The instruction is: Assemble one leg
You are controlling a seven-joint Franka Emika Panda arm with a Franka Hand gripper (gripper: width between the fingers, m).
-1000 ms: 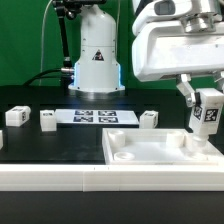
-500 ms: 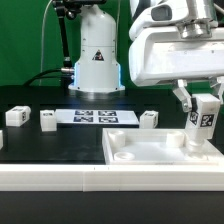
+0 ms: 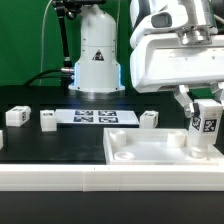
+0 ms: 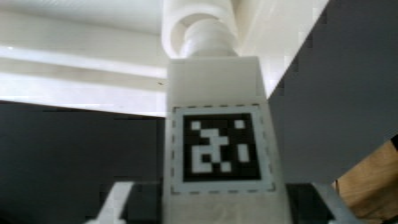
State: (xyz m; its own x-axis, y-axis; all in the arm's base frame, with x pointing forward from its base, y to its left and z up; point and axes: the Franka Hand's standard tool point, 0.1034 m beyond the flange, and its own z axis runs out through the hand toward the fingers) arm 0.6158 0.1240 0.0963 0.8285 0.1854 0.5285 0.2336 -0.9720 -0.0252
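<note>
Down at the exterior view's lower right lies the big white tabletop [image 3: 150, 158], flat on the black table [image 3: 40, 145] with its raised rim facing up. Behind it stands the white arm base [image 3: 97, 50], and over the tabletop's near right corner hangs the chunky gripper [image 3: 205, 106], closed narrow on the leg [image 3: 206, 126]. The marker board [image 3: 95, 117] lies mid-table, well clear of all that. The leg is upright, long axis vertical, tag facing the exterior camera, pinched near its top with its lower end down at that right corner. I honestly can't tell if it's seated or just touching. From the wrist view the leg [image 4: 221, 120] runs straight away from the camera, its round peg end [image 4: 203, 38] pointing at the white tabletop, grey fingers [image 4: 121, 205] hugging both sides of the near end, and the round socket it's aimed at shows around the peg. Three spare legs [image 3: 15, 116] [image 3: 48, 120] [image 3: 148, 119] sit loose in a row near the marker board.
</note>
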